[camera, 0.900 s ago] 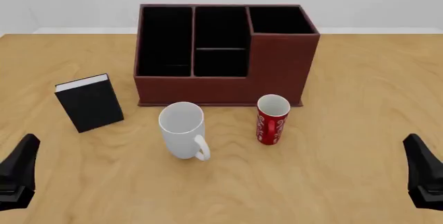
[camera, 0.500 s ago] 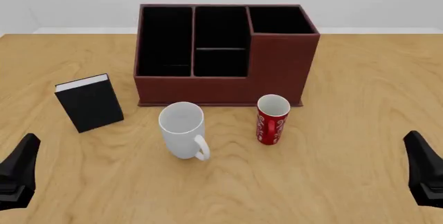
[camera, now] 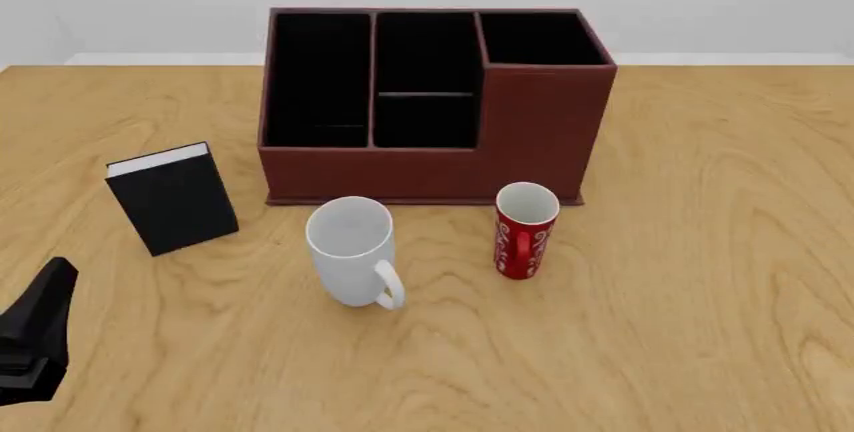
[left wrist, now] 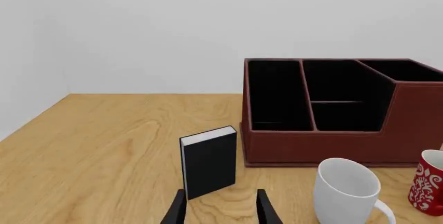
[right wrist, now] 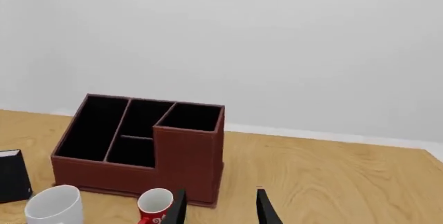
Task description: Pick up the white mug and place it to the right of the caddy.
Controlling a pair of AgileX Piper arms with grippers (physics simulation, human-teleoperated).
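We see the white mug (camera: 351,250) upright, ahead and right of our left hand (left wrist: 220,209), which is nearer in front view; both hands are open, empty.

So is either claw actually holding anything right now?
No, nothing is held. Both the left claw and the right claw are open with nothing between the fingers; the white mug stands untouched on the table.

Light wooden table (camera: 694,252) with visible grain, plain white wall (right wrist: 277,37) behind, pale baseboard strip, even soft light
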